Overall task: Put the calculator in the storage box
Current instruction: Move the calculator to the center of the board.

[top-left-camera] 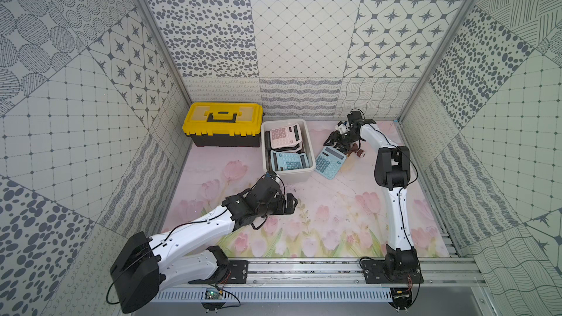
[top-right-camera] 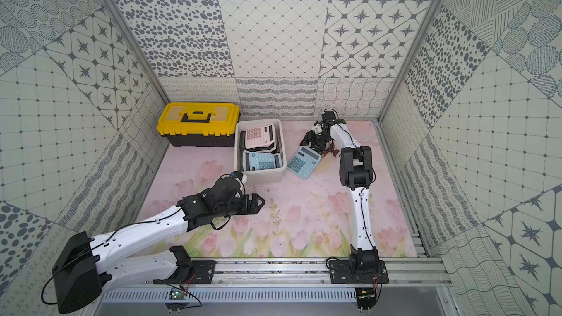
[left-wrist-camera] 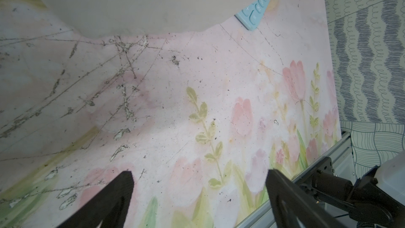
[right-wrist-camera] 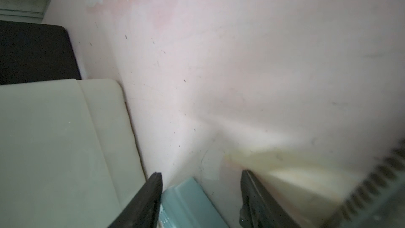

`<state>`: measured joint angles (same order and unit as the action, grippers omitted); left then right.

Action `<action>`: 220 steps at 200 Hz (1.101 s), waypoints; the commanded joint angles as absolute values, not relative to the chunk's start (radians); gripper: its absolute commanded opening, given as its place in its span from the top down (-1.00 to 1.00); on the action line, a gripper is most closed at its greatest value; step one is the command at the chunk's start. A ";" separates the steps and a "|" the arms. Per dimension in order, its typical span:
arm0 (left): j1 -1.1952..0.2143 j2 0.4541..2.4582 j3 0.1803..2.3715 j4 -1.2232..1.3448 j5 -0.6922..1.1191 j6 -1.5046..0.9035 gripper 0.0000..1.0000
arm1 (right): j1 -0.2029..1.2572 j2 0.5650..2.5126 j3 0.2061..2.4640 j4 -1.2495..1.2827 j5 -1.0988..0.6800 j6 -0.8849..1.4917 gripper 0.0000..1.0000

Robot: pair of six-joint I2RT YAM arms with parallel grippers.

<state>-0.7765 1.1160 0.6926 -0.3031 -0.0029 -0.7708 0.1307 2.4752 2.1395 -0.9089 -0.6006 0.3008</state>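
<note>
A light-blue calculator (top-left-camera: 330,162) (top-right-camera: 303,162) lies flat on the floral table just right of the storage box (top-left-camera: 289,176) (top-right-camera: 261,176), an off-white tub. My right gripper (top-left-camera: 336,143) (top-right-camera: 313,142) (right-wrist-camera: 200,173) is low over the calculator's far end, open. A corner of the calculator (right-wrist-camera: 188,202) sits between the jaws. One finger is against its edge and the other stands apart from it. My left gripper (top-left-camera: 292,203) (top-right-camera: 258,202) (left-wrist-camera: 200,172) hangs wide open and empty over the table in front of the box (left-wrist-camera: 131,3).
Inside the box lie a pink calculator (top-left-camera: 284,136) and a blue one (top-left-camera: 289,161). A yellow-lidded black toolbox (top-left-camera: 223,124) (top-right-camera: 197,123) stands left of the box. A small brown-and-white object (top-left-camera: 357,153) lies by the right arm. Patterned walls enclose the table.
</note>
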 commanded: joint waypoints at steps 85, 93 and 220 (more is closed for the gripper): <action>-0.774 1.096 0.709 -0.322 0.017 -0.758 -0.99 | 0.173 2.168 1.702 -0.764 -0.463 0.104 0.19; -0.774 1.092 0.709 -0.324 0.014 -0.759 -1.00 | 0.173 2.147 1.678 -0.762 -0.450 0.094 0.23; -0.775 1.053 0.693 -0.334 0.017 -0.780 -1.00 | 0.142 1.763 1.203 -0.707 -0.351 0.134 0.74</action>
<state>-0.7765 1.0607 0.6960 -0.3298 -0.0021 -0.7765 0.1398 1.8214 1.2705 -0.7258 -0.3851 0.1223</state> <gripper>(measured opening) 0.997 0.183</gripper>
